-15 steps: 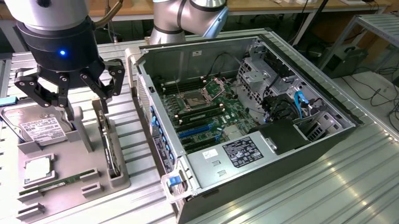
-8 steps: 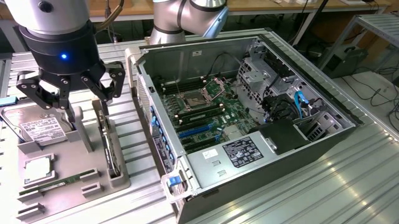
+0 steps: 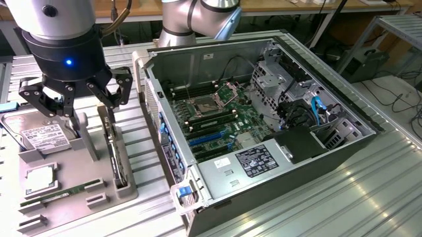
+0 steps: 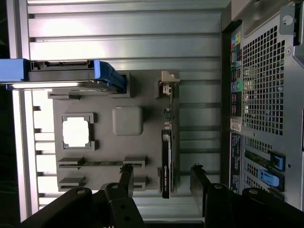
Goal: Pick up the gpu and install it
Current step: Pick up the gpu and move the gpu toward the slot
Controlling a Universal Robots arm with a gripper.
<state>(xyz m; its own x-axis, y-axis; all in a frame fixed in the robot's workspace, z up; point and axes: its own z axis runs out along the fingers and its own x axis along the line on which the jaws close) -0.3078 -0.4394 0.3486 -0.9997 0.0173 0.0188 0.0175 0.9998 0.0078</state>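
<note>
I have the jaws spread as wide as they go and holding nothing, hanging over the grey tray (image 3: 122,190) on the table (image 3: 343,207), just beside the open computer case (image 3: 264,123). The gpu (image 4: 166,156) stands on its long edge in a slot along the tray's side nearest the case, with its pale bracket at one end. In the wrist view one finger sits on each side of the card, towards the end away from the bracket, both clear of it. The hard drive (image 3: 39,136) and memory stick (image 3: 56,195) sit further across the tray.

I judge the card stiff and fairly light but fragile. The board carries small parts, and the fan shroud is smooth plastic that could slip. I would pinch it across its thin dimension, shroud on one side and bare board on the other, near the middle of the upper edge and clear of the connector edge down in the slot
</note>
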